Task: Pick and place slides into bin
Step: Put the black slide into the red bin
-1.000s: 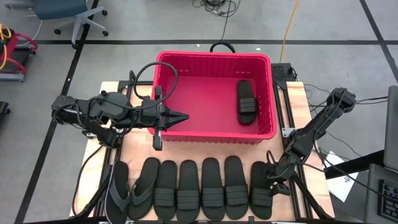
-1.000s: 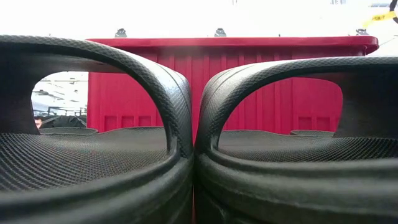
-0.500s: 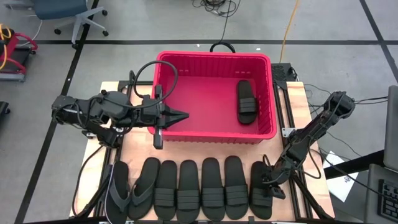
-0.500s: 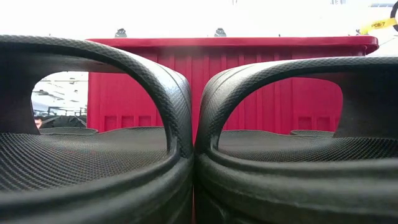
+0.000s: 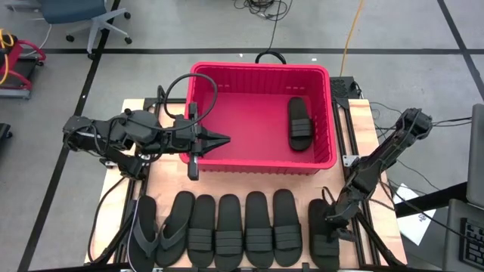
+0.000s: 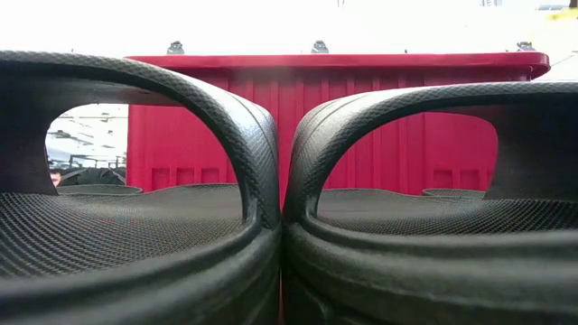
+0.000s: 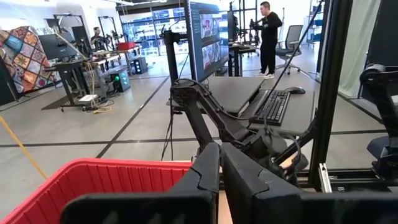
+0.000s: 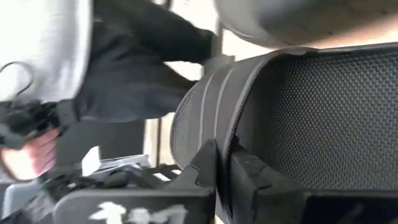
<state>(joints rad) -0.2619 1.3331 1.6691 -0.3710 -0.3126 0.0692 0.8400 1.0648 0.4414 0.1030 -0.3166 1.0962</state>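
The red bin (image 5: 261,162) stands at the table's far middle with one black slide (image 5: 300,123) lying flat inside it at the right. Several more slides (image 5: 228,230) lie side by side in a row along the near edge; two of them fill the low view (image 6: 163,226). My right gripper (image 5: 334,219) is at the rightmost slide (image 5: 324,238), shut on it. My left gripper (image 5: 223,140) is shut on nothing and held level above the bin's near left corner (image 7: 93,180). My right gripper pinches the rightmost slide's ribbed band strap (image 8: 214,124) by its edge between the two fingers (image 8: 208,165). The fingers slant down onto it from the table's far right side. In the high view the slide's sole seems to lie on the table.
A black hoop of cable (image 5: 185,91) rises from the left arm over the bin's left rim. The table's right frame rail (image 5: 355,151) runs beside the right arm. A person's hand (image 8: 25,149) shows in the room beyond, and other people stand far off (image 7: 270,37).
My right gripper has shut on the strap of the rightmost slide. That slide has slid a little toward the table's right edge and now lies slightly more slanted in the row. The left arm has kept still.
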